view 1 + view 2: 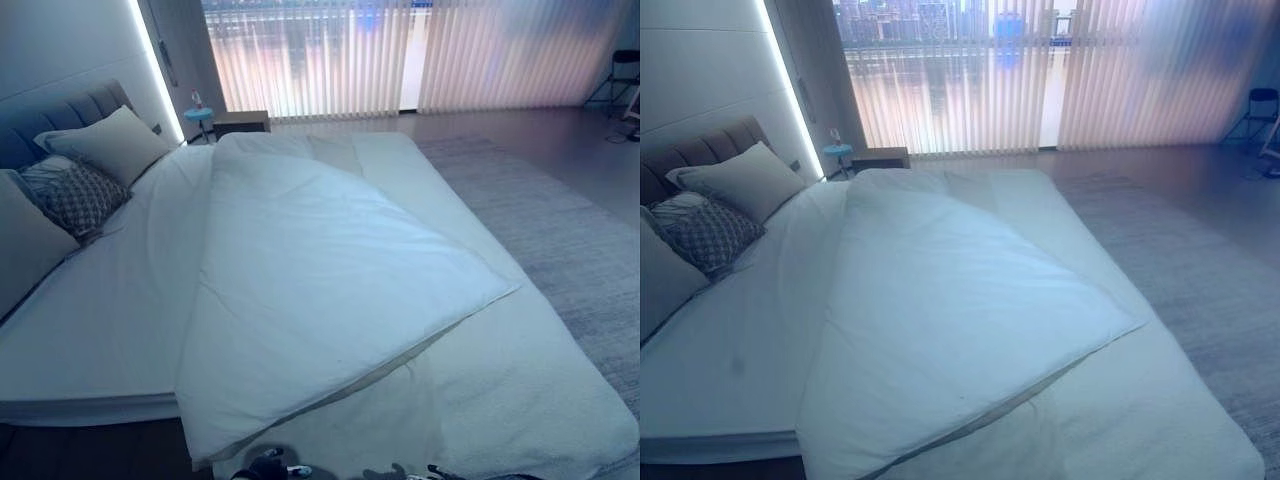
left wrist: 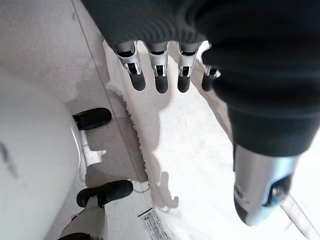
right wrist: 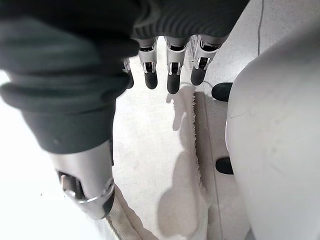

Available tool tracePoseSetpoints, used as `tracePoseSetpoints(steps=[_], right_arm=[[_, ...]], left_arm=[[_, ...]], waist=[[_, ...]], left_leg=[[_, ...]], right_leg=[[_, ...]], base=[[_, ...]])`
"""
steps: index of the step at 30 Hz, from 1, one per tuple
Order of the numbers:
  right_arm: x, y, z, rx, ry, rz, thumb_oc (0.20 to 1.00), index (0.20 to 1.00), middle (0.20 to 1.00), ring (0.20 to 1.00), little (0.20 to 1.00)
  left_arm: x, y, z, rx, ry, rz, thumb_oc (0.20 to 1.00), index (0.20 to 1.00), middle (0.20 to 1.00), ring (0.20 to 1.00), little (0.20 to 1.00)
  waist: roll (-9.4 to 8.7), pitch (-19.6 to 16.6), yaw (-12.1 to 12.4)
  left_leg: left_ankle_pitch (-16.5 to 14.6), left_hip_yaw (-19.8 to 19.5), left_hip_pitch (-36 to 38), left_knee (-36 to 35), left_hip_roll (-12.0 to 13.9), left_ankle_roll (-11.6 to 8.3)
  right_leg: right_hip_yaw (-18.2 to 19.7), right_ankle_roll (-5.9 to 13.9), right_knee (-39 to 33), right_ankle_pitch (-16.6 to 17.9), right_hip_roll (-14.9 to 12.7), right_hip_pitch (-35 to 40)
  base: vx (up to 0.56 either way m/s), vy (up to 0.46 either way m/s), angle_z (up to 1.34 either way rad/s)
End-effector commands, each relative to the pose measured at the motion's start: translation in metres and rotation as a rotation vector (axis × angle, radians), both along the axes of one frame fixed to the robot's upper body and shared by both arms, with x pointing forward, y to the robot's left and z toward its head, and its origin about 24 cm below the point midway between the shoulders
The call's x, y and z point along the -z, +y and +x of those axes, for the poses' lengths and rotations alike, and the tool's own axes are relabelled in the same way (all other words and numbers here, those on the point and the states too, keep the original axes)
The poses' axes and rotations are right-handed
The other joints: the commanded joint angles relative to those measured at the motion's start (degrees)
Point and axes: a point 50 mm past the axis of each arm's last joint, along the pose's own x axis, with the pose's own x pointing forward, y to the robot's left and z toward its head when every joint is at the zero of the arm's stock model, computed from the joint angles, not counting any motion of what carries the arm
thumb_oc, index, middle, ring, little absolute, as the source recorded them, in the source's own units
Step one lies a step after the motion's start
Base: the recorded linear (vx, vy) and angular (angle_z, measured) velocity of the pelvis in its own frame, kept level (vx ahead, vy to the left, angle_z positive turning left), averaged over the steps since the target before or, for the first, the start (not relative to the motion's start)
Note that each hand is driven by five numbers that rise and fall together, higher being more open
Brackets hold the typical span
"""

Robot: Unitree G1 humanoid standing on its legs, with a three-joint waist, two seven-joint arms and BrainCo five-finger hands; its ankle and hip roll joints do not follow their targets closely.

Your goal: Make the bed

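Note:
A white duvet (image 1: pixel 320 270) lies askew across the bed, folded back on a diagonal, with one corner pointing to the bed's right edge (image 1: pixel 510 290). Bare sheet (image 1: pixel 100 320) shows on the left side, and a textured white cover (image 1: pixel 520 380) spreads over the foot end. A plain pillow (image 1: pixel 115 143), a patterned one (image 1: pixel 75 197) and another plain one (image 1: pixel 25 245) lean on the headboard (image 1: pixel 60 110). My left hand (image 2: pixel 159 70) hangs with fingers straight and holds nothing. My right hand (image 3: pixel 172 70) hangs the same way, over a fringed white cloth edge (image 3: pixel 195 150) near the floor.
A grey rug (image 1: pixel 580 230) covers the floor right of the bed. A low side table (image 1: pixel 240 122) and a small blue stool (image 1: pixel 198 115) stand beyond the bed's far end, before vertical blinds (image 1: pixel 400 55). A dark chair (image 1: pixel 625 80) stands far right.

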Motion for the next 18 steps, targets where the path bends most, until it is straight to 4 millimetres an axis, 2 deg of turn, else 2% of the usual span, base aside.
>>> tracePoseSetpoints(steps=[1,7,9,10,11,12,13,14,18], right_arm=[[-0.002,0.012,0.016,-0.034,-0.039,0.014,1.0,1.0,1.0,1.0,1.0],[-0.005,0.009,0.021,-0.014,-0.066,0.014,1.0,1.0,1.0,1.0,1.0],[-0.007,0.009,0.028,0.001,-0.094,0.016,1.0,1.0,1.0,1.0,1.0],[-0.007,0.009,0.028,0.0,-0.094,0.016,1.0,1.0,1.0,1.0,1.0],[-0.009,0.009,0.032,0.001,-0.11,0.014,1.0,1.0,1.0,1.0,1.0],[-0.015,0.007,0.048,0.018,-0.168,0.017,1.0,1.0,1.0,1.0,1.0],[-0.02,0.007,0.058,0.019,-0.201,0.015,1.0,1.0,1.0,1.0,1.0],[-0.02,0.007,0.058,0.019,-0.201,0.015,1.0,1.0,1.0,1.0,1.0],[-0.042,0.007,0.1,0.034,-0.345,0.027,1.0,1.0,1.0,1.0,1.0]], left_arm=[[-0.007,-0.01,0.024,0.023,-0.054,-0.028,1.0,1.0,1.0,1.0,1.0],[-0.011,-0.011,0.032,-0.038,-0.077,-0.065,1.0,1.0,1.0,1.0,1.0],[-0.017,-0.009,0.047,-0.152,-0.132,-0.097,1.0,1.0,1.0,1.0,1.0],[-0.017,-0.009,0.047,-0.152,-0.132,-0.097,1.0,1.0,1.0,1.0,1.0],[-0.021,-0.01,0.055,-0.192,-0.16,-0.107,1.0,1.0,1.0,1.0,1.0],[-0.036,-0.014,0.081,-0.332,-0.247,-0.184,1.0,1.0,1.0,1.0,1.0],[-0.044,-0.017,0.094,-0.345,-0.285,-0.209,1.0,1.0,1.0,1.0,1.0],[-0.044,-0.017,0.094,-0.345,-0.285,-0.209,1.0,1.0,1.0,1.0,1.0],[-0.083,-0.03,0.147,-0.53,-0.428,-0.356,1.0,1.0,1.0,1.0,1.0]], waist=[[-2.22,1.6,-1.6],[-2.72,2.9,-2.1],[-3.3,4.3,-2.4],[-3.3,4.3,-2.4],[-3.47,5.3,-2.5],[-4.1,8.2,-2.7],[-4.27,9.9,-2.8],[-4.27,9.9,-2.8],[-4.8,14.5,-3.8]], left_leg=[[-3.5,2.3,-0.3,0.2,-1.8,2.07],[-3.1,2.7,-1.6,0.2,-1.7,1.97],[-2.9,2.9,-2.7,0.2,-1.6,2.02],[-2.8,2.9,-2.7,0.2,-1.6,2.02],[-2.4,2.9,-3.3,0.2,-1.6,2.07],[-1.1,3.0,-5.7,0.2,-1.8,2.28],[-0.3,3.0,-7.2,0.4,-1.6,2.32],[-0.3,3.0,-7.3,0.4,-1.6,2.33],[-1.6,2.0,-19.4,10.1,-2.3,2.57]], right_leg=[[-0.4,3.87,0.3,-2.1,-1.6,0.7],[-0.1,3.9,0.3,-1.6,-1.4,-0.7],[0.1,3.76,0.3,-1.1,-1.0,-2.0],[0.1,3.76,0.3,-1.1,-1.0,-2.0],[0.1,3.72,0.3,-0.9,-0.9,-2.6],[-0.1,3.52,1.0,-0.2,-0.8,-5.1],[0.1,3.24,3.9,-0.5,-0.7,-8.0],[0.1,3.24,4.0,-0.6,-0.7,-8.2],[-0.2,3.57,14.2,-1.8,-1.4,-20.2]], base=[[0.0,0.0,0.0],[-0.02,0.002,-0.01],[-0.06,-0.001,-0.06],[-0.1,0.003,-0.06],[-0.21,0.004,-0.02],[-0.32,0.008,-0.04],[-0.27,0.003,-0.05],[-0.22,0.008,-0.07],[-0.27,0.038,0.0]])
